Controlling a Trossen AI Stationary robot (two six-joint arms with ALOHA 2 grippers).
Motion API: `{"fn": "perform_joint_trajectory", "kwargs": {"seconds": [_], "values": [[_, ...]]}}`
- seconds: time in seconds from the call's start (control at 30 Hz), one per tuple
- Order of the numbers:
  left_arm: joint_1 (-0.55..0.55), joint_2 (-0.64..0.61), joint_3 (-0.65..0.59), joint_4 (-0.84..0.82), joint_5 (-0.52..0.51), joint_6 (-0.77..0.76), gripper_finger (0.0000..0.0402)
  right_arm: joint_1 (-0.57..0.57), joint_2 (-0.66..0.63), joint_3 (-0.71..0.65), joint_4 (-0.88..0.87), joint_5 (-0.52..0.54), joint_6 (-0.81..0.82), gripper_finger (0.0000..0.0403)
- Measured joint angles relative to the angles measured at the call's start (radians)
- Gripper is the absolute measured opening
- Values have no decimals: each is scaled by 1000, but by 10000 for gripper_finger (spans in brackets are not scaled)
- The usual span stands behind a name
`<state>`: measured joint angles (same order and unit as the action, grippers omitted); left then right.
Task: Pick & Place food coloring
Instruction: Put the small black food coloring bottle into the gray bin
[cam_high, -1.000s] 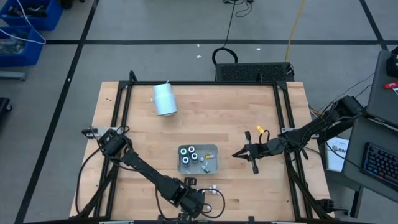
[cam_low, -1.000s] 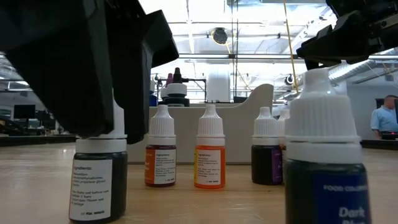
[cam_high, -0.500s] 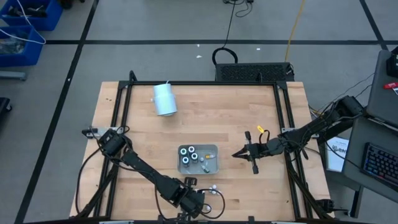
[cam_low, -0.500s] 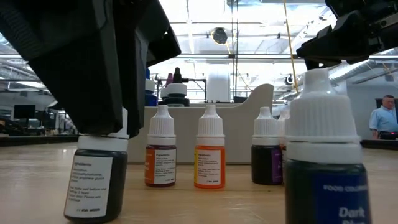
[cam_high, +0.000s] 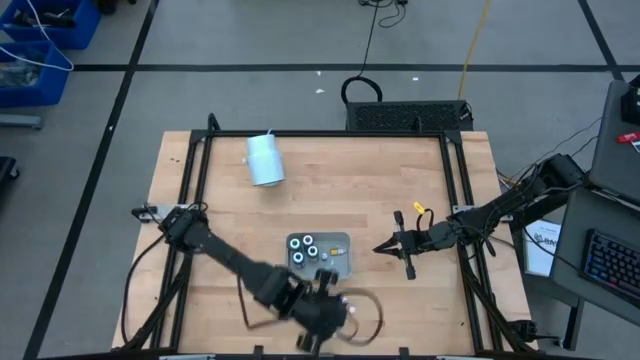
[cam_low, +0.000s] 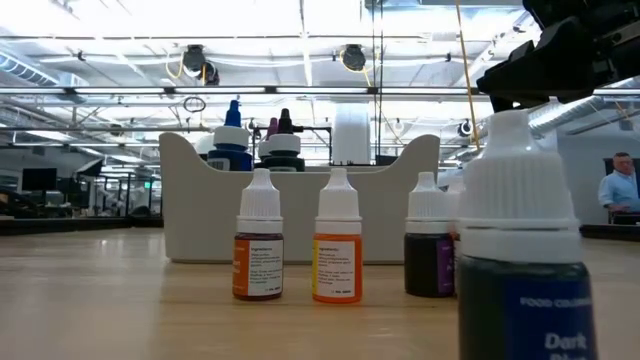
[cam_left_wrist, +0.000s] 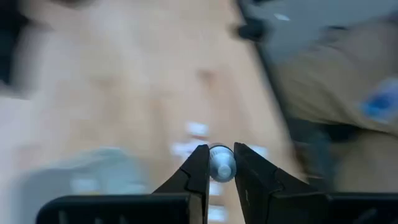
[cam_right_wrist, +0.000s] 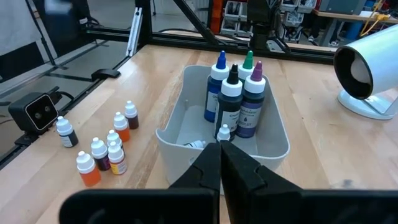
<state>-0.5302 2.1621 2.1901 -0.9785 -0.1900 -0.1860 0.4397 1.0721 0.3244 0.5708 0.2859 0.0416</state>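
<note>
Overhead, the high view looks straight down on the whole table (cam_high: 400, 190). The low view sits at tabletop height, inches-close to the small bottles (cam_low: 338, 238), facing the grey tray (cam_low: 380, 215). The right wrist view shares that tray (cam_right_wrist: 273, 140), seen from 3 o'clock.

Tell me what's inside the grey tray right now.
The grey tray holds four tall bottles with blue, black, green and purple tips, plus small white-capped bottles. The tray floor behind them is hidden.
</note>
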Motion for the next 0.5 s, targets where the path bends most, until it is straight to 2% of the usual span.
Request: {"fn": "perform_joint_trajectory", "kwargs": {"seconds": [0.13,0.33,0.5], "values": [[86,-1,2,-12,-38,71,55,0,0,0,-13,-1,15,0],[229,4,-174,9,17,108,55,0,0,0,-33,-1,10,0],[277,3,-296,110,77,159,55,0,0,0,-30,-1,-7,0]]}}
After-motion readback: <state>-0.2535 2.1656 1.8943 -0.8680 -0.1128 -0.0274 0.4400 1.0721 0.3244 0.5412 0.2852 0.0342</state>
